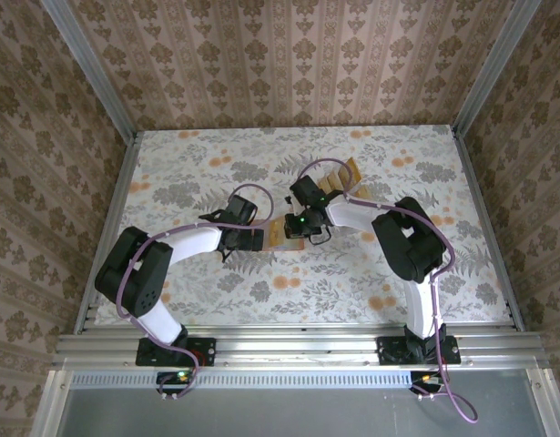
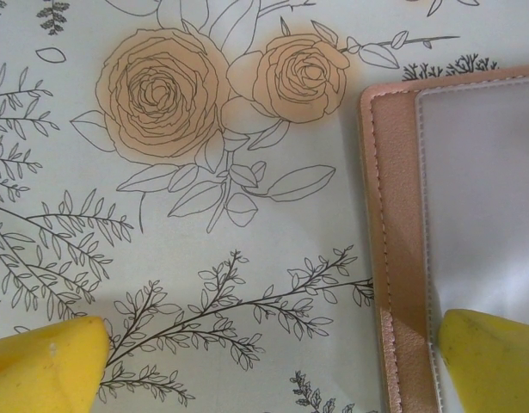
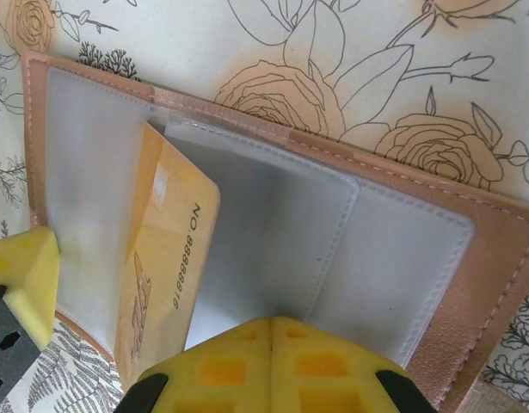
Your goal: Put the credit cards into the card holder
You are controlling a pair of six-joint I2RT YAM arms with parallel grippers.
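Note:
The card holder (image 3: 496, 258) lies open on the table, pink with a greyish inner face (image 2: 397, 215). One golden credit card (image 3: 165, 258) leans tilted over its left pocket, its top edge at the pocket's slot. My right gripper (image 3: 271, 327) is shut, its tips against the grey inner face just right of that card, with nothing visible between them. My left gripper (image 2: 268, 366) is open; its right finger (image 2: 492, 361) rests on the holder's grey face and the other finger is over bare table. In the top view both grippers (image 1: 248, 238) (image 1: 298, 228) meet at the holder (image 1: 276, 230).
More tan cards stand fanned in a stand (image 1: 337, 175) behind the right gripper. The table carries a floral-print cloth (image 1: 216, 173), and patterned walls close off the left, back and right sides.

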